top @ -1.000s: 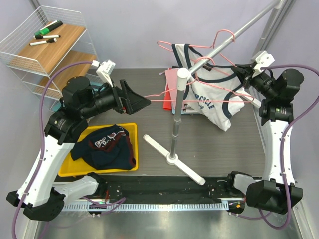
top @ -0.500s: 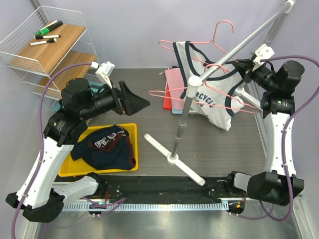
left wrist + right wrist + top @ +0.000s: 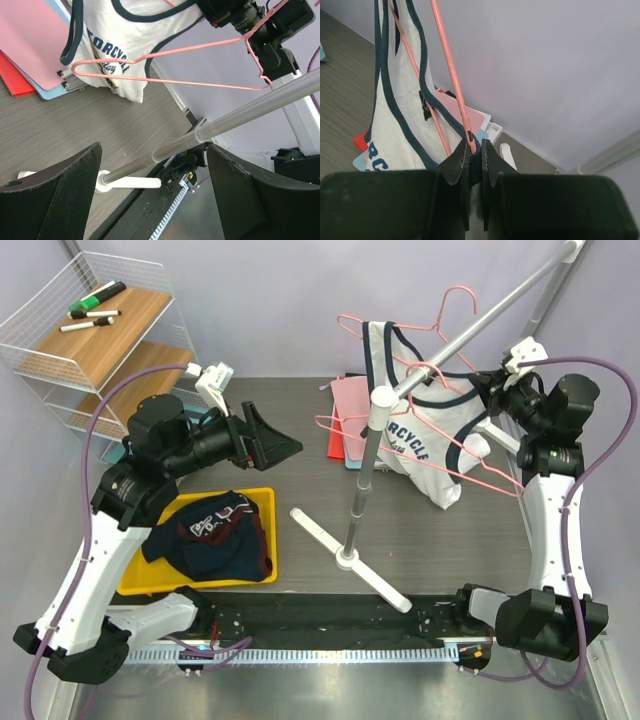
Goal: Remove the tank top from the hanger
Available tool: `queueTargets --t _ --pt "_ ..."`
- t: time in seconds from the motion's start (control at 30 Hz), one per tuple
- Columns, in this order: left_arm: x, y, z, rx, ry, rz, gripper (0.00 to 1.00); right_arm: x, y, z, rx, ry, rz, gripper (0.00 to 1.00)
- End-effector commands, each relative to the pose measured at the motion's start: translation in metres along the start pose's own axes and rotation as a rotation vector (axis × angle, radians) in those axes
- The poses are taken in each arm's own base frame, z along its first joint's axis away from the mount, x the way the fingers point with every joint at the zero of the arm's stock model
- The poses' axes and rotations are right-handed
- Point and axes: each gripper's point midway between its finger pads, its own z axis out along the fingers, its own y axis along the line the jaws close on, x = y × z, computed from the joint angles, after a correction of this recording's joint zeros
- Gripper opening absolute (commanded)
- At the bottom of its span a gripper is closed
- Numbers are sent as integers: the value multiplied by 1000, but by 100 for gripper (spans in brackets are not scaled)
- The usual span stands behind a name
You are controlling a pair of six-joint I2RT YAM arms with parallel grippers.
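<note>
The white tank top [image 3: 425,435] with navy trim is on a pink wire hanger [image 3: 470,472] whose hook is off the slanted metal rail [image 3: 470,325]. My right gripper [image 3: 492,392] is at its right shoulder. In the right wrist view the gripper [image 3: 475,150] is shut on the navy strap, with the pink hanger wire [image 3: 447,65] caught between the fingers above the tank top [image 3: 395,125]. My left gripper [image 3: 282,445] is open and empty, left of the rack and apart from the garment. In its wrist view [image 3: 155,195] it faces the tank top [image 3: 115,50] and the hanger [image 3: 175,65].
A second pink hanger [image 3: 450,302] hooks on the rail lower down, near the pole's capped end. The rack's pole [image 3: 362,475] stands on a white cross base [image 3: 345,558]. Pink and red folders [image 3: 345,420] lie behind it. A yellow tray [image 3: 140,575] holds a dark garment [image 3: 215,535]. A wire shelf [image 3: 90,330] stands at far left.
My right gripper has shifted only slightly with the strap, and the tank top and hanger have moved a little to the right. The left arm has barely moved.
</note>
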Motion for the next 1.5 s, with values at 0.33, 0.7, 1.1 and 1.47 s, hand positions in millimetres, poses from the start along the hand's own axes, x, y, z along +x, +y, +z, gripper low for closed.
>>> queueTargets --t 0.33,0.7,1.1,1.47 --pt "1 5 4 -7 5 39 85 23 5 -30 143 16 242 1" --pt "-14 34 15 -148 -80 35 82 37 74 -38 -33 -180 482 1" --pt "-20 55 31 -218 -111 -11 88 49 113 -33 -165 -150 631 1" --pt "-47 76 51 -281 -176 -109 80 10 121 -33 -260 -250 734 1"
